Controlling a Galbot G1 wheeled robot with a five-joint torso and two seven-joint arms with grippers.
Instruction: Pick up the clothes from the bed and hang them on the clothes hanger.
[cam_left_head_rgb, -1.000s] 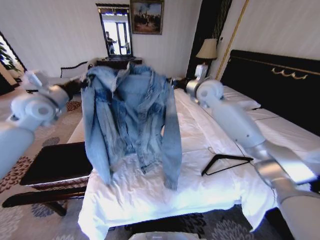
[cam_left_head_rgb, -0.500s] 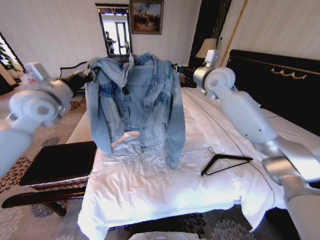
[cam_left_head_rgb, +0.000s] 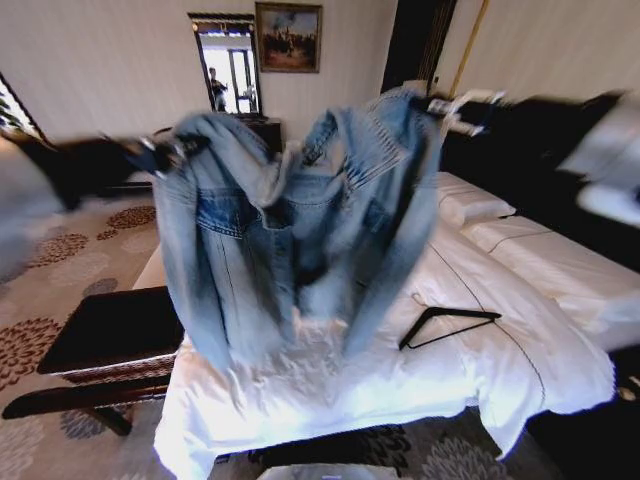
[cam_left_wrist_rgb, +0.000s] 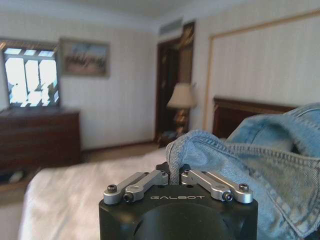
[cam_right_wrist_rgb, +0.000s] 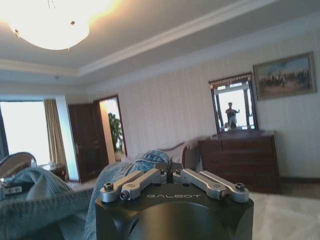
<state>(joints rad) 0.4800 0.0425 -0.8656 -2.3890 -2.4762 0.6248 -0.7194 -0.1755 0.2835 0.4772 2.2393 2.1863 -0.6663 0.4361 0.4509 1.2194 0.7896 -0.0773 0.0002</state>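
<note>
above the bed (cam_left_head_rgb: 300, 390), the jacket (cam_left_head_rgb: 300, 240) hangs spread between the two arms, front open, sleeves trailing down towards the white sheet; its outline is smeared by motion. left gripper (cam_left_head_rgb: 165, 152), at the left of the head view, holds one shoulder of the jacket; in the left wrist view its fingers (cam_left_wrist_rgb: 162, 172) are drawn together and clamped on a fold of denim (cam_left_wrist_rgb: 240, 165). right gripper (cam_left_head_rgb: 455, 108), raised higher at the upper right in front of the dark headboard (cam_left_head_rgb: 520, 150), holds the other shoulder; in the right wrist view its fingers (cam_right_wrist_rgb: 165, 167) are likewise pressed together on a bunch of denim (cam_right_wrist_rgb: 150, 157). hanger (cam_left_head_rgb: 447, 326), black with a thin hook, lies flat on the sheet near the foot of the bed, to the right of the jacket's hanging hem and apart from it. dark bench (cam_left_head_rgb: 110, 335) stands just beside the bed on the left.
</note>
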